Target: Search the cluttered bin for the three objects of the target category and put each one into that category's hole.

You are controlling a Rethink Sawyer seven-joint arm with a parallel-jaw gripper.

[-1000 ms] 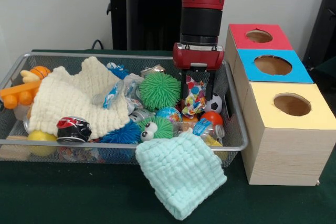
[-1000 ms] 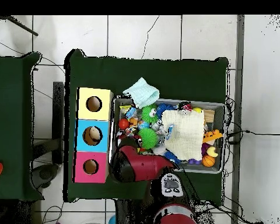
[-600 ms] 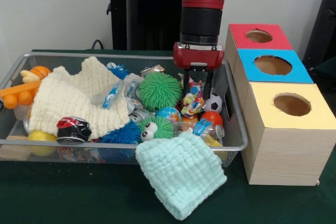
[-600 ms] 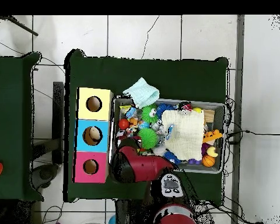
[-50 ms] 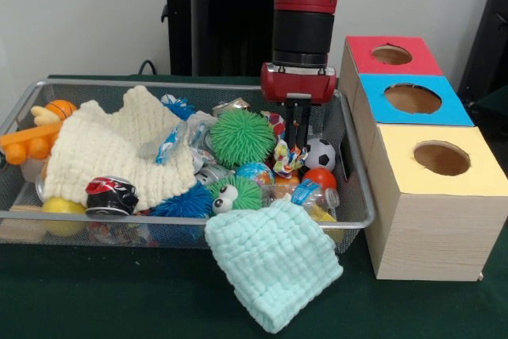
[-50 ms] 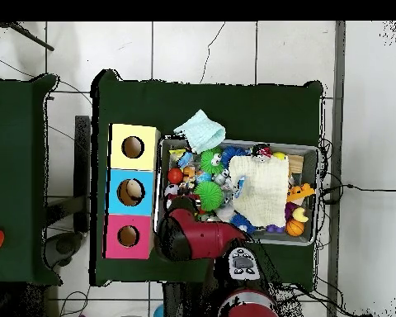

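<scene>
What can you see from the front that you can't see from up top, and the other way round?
Only the front view shows the claw, shut on a colourful wrapper. Only the overhead view shows the tiled floor around the table; there the arm hides the claw. Both show the wire bin, the mint cloth hanging over its rim, and the red, blue and yellow boxes.

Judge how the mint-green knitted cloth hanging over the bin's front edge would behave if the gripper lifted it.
The mint-green cloth droops over the wire bin's front rim onto the table, so it is probably floppy and would sag from one pinch point. Its thick, waffle-like knit suggests good grip, not slippery. It looks light, and could drag neighbouring toys.
</scene>
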